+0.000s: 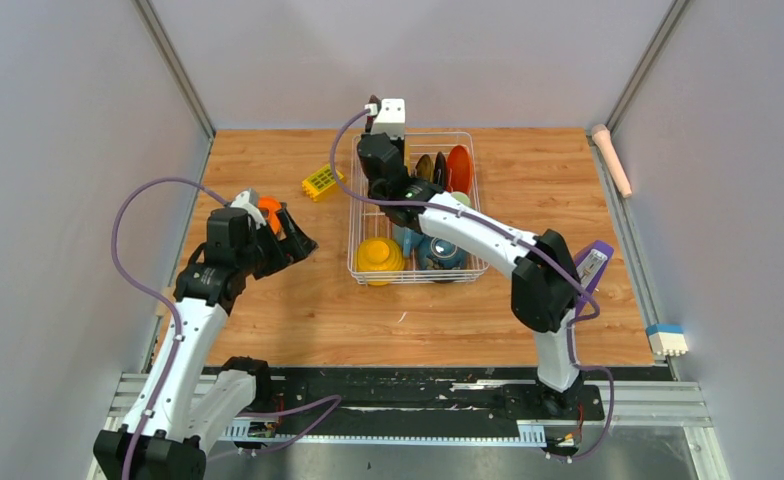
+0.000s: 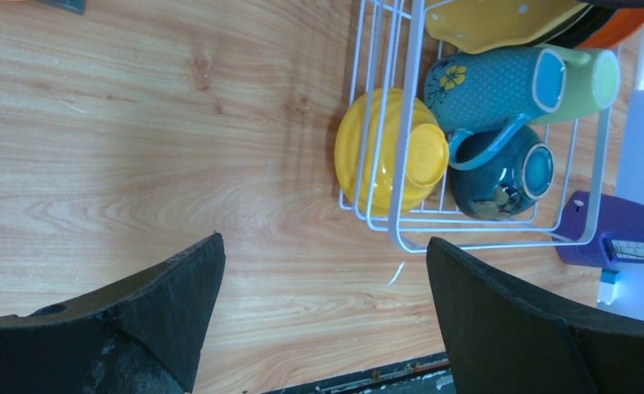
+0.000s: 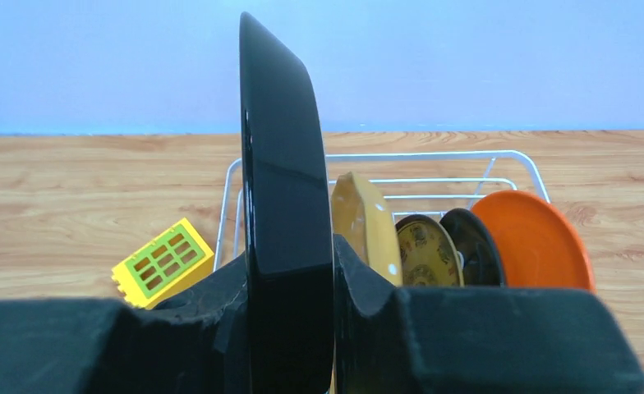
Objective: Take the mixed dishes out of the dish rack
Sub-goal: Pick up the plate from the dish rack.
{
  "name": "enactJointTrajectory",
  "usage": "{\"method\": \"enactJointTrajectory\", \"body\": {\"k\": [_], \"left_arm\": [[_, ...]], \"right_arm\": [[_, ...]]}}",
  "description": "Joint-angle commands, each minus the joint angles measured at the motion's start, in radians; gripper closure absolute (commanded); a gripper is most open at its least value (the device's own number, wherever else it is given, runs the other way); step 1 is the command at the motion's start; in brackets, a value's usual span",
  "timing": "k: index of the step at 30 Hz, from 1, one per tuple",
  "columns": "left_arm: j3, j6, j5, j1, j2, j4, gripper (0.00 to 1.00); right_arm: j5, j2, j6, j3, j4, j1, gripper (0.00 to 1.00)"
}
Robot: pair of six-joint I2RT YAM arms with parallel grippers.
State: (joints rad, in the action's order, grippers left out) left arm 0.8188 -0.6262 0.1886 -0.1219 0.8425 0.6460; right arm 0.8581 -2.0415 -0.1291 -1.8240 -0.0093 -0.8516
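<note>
A glossy, probably slippery dark plate point(image 3: 282, 164) is clamped at its rim by the right gripper point(image 3: 290, 283) over the dish rack point(image 3: 434, 153).

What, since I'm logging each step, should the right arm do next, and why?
Probably lift straight up a little: the right gripper is clamped on the upright dark plate, and the yellow plate stands close beside it in the dish rack, so sideways could knock it.
</note>
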Motion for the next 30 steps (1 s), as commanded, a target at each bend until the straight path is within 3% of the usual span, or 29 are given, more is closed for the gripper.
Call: {"method": "enactJointTrajectory", "body": {"k": [1, 8, 16, 20, 25, 30], "left_arm": [[0.058, -0.021, 0.067, 0.002, 0.008, -0.045, 0.0], [0.011, -0.054, 0.297, 0.002, -0.048, -0.171, 0.0], [-0.164, -0.296, 0.63, -0.001, -0.135, -0.565, 0.0], [-0.199, -0.338, 0.629, -0.037, -0.143, -0.632, 0.0], [-0.201, -0.354, 0.578, -0.154, -0.12, -0.668, 0.04], [-0.177, -0.302, 0.503, -0.174, -0.104, -0.549, 0.1]], "right_arm": [[-0.04, 0.217, -0.077, 0.058, 0.123, -0.007, 1.0], [-0.384, 0.56, -0.421, 0.36, -0.025, 0.006, 1.0], [-0.665, 0.954, -0.821, 0.843, 0.087, 0.037, 1.0], [-0.765, 1.086, -0.964, 1.01, 0.207, 0.037, 1.0], [-0.874, 1.129, -1.069, 1.088, 0.278, 0.036, 1.0], [-0.919, 1.136, -1.155, 1.128, 0.342, 0.037, 1.0]]}}
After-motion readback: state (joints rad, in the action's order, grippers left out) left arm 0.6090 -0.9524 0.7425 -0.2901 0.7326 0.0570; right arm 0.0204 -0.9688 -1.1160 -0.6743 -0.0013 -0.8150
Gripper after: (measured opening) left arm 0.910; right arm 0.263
